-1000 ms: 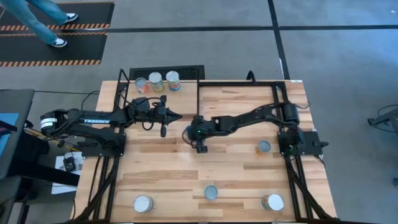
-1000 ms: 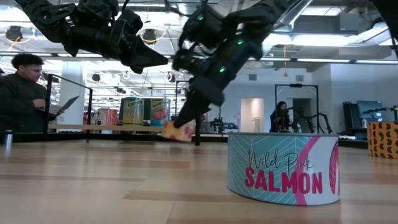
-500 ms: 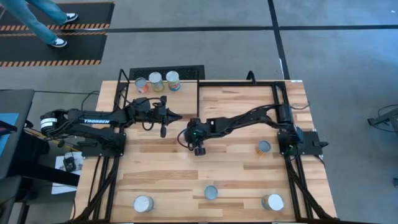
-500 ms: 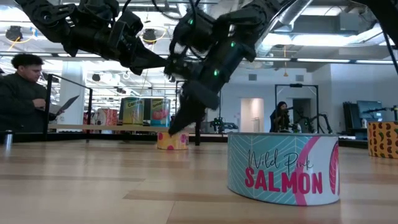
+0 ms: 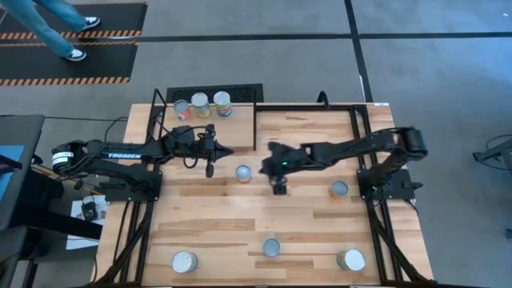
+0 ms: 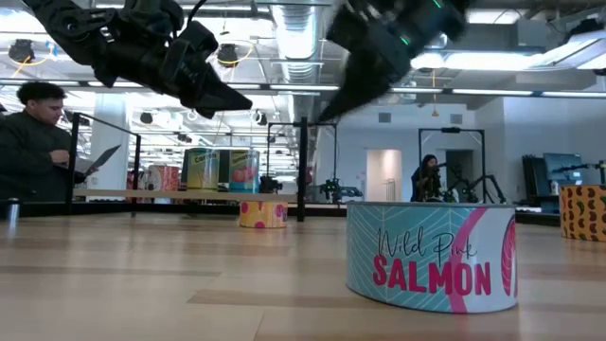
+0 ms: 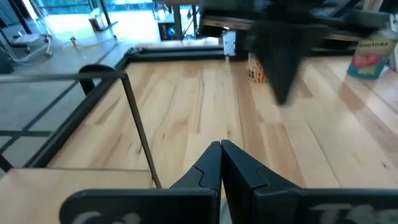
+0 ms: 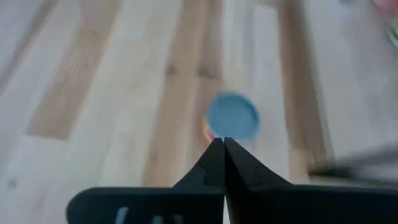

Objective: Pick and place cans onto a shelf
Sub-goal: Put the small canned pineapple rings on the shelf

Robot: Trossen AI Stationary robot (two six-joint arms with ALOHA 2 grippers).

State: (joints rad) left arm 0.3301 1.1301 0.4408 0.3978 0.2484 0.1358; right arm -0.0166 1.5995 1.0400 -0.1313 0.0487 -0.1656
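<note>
Released mid-counter, a blue-topped can point(image 5: 243, 172) now stands alone; the right claw point(image 5: 266, 149) has withdrawn, pressed together. Left claw point(image 5: 227, 151) likewise pressed together.

Grey floor point(image 5: 264, 64) — striped mat point(image 5: 64, 44).

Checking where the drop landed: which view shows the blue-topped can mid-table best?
High view: the blue-topped can stands alone on the table, between the left tool and right tool. Right wrist view shows its top, blurred, beyond shut fingers. Low view shows its side, far off. Left wrist view shows only a glimpse.
</note>
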